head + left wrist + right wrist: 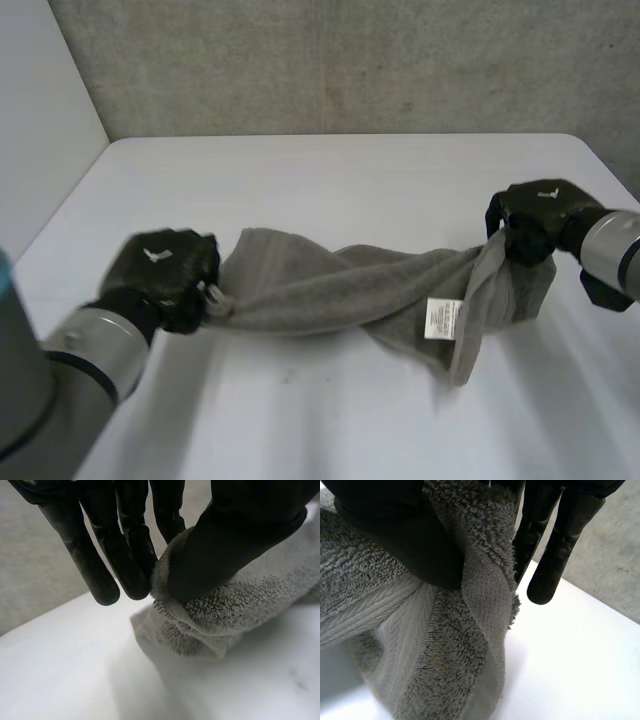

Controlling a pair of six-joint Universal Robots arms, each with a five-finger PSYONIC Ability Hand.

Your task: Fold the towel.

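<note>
Fingers (100,565) and thumb of the left hand (165,275) pinch 1 end of the grey terry towel (330,285). The right hand (535,220) pinches the other end between thumb and fingers. The head view adds the towel's twist, its long axis running left to right above the white table (350,170), and a white label (443,318) whose print is unreadable.

towel (330,285): plain mid-grey, looped pile, flat woven band along edge | label (443,318): white, dark print, 4 o'clock on towel | left hand (165,270): black, small white mark | right hand (540,215): black, same white mark | table (350,180): plain white | wall (350,60): mottled grey, 12 o'clock
</note>
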